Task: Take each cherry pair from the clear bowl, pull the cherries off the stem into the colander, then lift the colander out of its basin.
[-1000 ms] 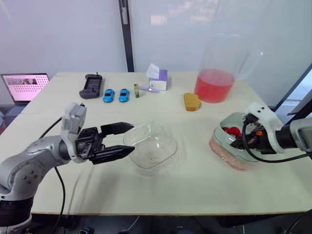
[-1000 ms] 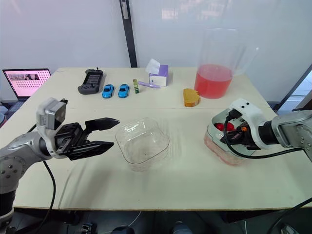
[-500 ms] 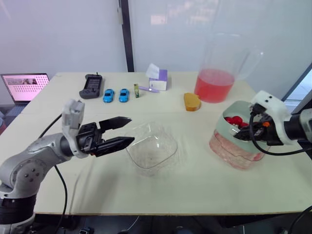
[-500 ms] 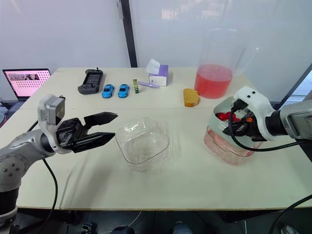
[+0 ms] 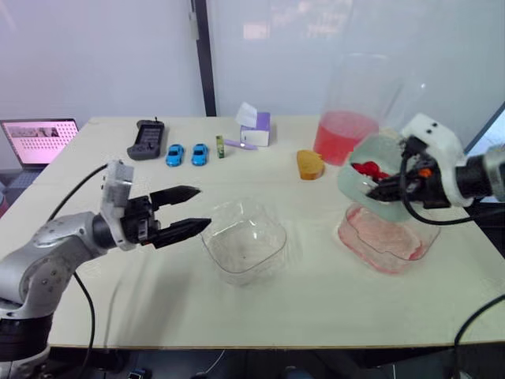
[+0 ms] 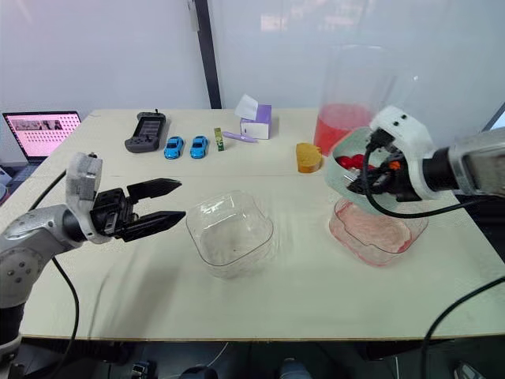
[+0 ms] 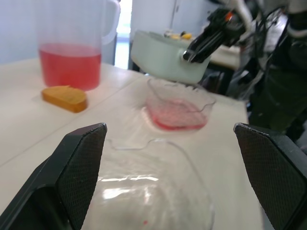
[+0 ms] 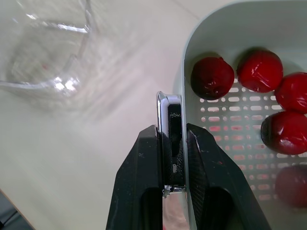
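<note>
Gripping the pale green colander (image 7: 163,55) by its rim, the right pincer (image 8: 171,136) has its two black fingers clamped together on the wall, one finger inside and one outside. The colander hangs in the air over the right side of the bench (image 5: 276,308), tipped a little. It is clear of the basin (image 6: 377,237), with a gap between them in the left wrist view. Several red cherries (image 8: 212,77) lie loose on the slotted floor of the colander, gathered near one side. The basin sits on the bench just under the colander, clear with a pink tint.

The clear bowl (image 6: 230,234) stands near the middle of the bench, well apart from the basin. The left pincer (image 5: 203,207) hovers above the bench just to the left of the bowl. Its fingers are spread apart, pointing toward the bowl and not touching it.

Farther back a tall jug (image 5: 347,134) of red liquid stands behind the colander, with an orange lump (image 5: 310,164) beside it. Along the far edge are a white and purple box (image 5: 255,128), two blue toy cars (image 5: 187,155) and a black game controller (image 5: 147,139). A laptop (image 5: 38,140) sits off the left end of the bench.
</note>
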You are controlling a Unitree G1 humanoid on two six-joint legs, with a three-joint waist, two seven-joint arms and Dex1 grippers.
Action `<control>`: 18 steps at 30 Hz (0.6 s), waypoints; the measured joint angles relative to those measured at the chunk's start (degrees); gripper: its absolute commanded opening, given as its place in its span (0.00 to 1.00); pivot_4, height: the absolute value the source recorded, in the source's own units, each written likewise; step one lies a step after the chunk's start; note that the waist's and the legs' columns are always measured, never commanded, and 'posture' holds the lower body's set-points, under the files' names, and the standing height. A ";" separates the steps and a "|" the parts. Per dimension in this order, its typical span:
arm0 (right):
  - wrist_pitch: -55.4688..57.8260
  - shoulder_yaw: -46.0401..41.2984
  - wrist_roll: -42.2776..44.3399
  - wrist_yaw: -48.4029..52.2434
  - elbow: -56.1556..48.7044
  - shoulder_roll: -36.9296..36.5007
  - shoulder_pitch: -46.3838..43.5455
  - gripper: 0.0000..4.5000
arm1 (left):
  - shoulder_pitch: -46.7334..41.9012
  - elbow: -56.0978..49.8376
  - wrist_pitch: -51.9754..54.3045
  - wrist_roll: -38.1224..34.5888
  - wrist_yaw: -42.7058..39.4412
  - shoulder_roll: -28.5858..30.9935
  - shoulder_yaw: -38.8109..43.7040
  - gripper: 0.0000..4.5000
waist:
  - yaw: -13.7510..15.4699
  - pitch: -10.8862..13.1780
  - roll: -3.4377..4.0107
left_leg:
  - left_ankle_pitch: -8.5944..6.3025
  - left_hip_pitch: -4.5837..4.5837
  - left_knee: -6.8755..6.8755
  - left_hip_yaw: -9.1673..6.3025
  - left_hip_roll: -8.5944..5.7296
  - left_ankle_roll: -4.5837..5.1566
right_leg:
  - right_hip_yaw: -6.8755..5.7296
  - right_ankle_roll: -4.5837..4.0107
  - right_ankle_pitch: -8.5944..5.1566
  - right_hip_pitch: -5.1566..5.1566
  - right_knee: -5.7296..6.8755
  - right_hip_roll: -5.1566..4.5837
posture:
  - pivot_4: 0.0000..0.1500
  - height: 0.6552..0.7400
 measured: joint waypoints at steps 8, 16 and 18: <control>-4.52 11.00 -5.62 2.12 7.63 9.57 -11.29 0.04 | -0.01 0.33 -2.61 4.31 -0.81 0.24 -0.50 1.00 | -0.09 0.00 0.00 | 0.00 -0.09 0.00 0.00 0.00 0.00 | 0.00 0.00 0.00 -0.10 0.00 0.00 | 1.00 1.00; -13.83 19.05 -12.97 5.84 15.83 16.87 -12.37 0.04 | 2.29 -2.00 -2.39 3.37 -0.46 -0.01 -0.01 1.00 | 0.06 0.00 0.00 | 0.01 -0.78 0.15 -0.05 0.00 -0.01 | -0.07 0.01 0.02 -0.71 0.08 -0.05 | 1.00 1.00; -16.12 20.46 -15.02 6.86 18.30 17.91 -12.19 0.04 | 2.50 -2.26 -2.05 3.04 -0.26 0.00 0.18 1.00 | 0.14 0.00 0.00 | 0.01 -0.83 0.16 -0.07 -0.01 -0.01 | -0.10 0.01 0.02 -0.74 0.08 -0.06 | 1.00 1.00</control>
